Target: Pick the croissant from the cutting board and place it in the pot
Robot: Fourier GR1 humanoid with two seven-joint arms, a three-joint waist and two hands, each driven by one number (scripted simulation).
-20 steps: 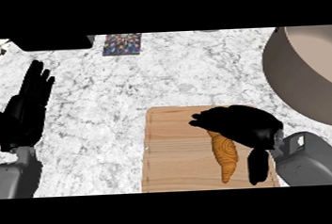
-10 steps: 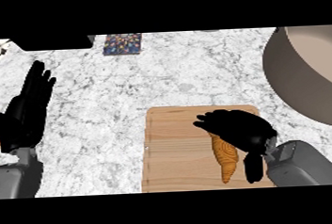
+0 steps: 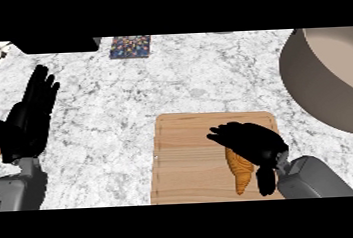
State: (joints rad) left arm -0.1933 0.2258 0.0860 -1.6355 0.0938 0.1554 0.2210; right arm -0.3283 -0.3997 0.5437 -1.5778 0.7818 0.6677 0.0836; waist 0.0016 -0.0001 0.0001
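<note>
The board (image 3: pixel 192 160), a light wooden rectangle, lay flat on the marble counter (image 3: pixel 178 86) toward the lower middle of the head view. The croissant (image 3: pixel 241 175) lay on the board's right half, its long axis running roughly toward and away from the robot, with its near pointed end close to the board's lower edge. The right hand (image 3: pixel 250 143) sat directly over the far end of the croissant, palm down, and hid that end from view. Its fingers were stretched out nearly straight across the pastry, pointing left past it, and the thumb extended along the croissant's right side; whether the fingers had actually closed on the croissant could not be told, because the hand itself covered the contact area. The croissant appeared to rest on the board surface. The grey right forearm (image 3: pixel 315 177) entered from the lower right corner. The pot (image 3: pixel 318 85), a large round vessel with a brownish interior, stood at the right edge of the view, beyond the board's far right corner and partly cut off by the frame. The left hand (image 3: pixel 32 122) showed at the left edge, open, fingers straight and pointing away from the robot, resting and holding nothing. A small patterned tile (image 3: pixel 130 46) and a dark object (image 3: pixel 58 45) lay at the counter's far edge.
</note>
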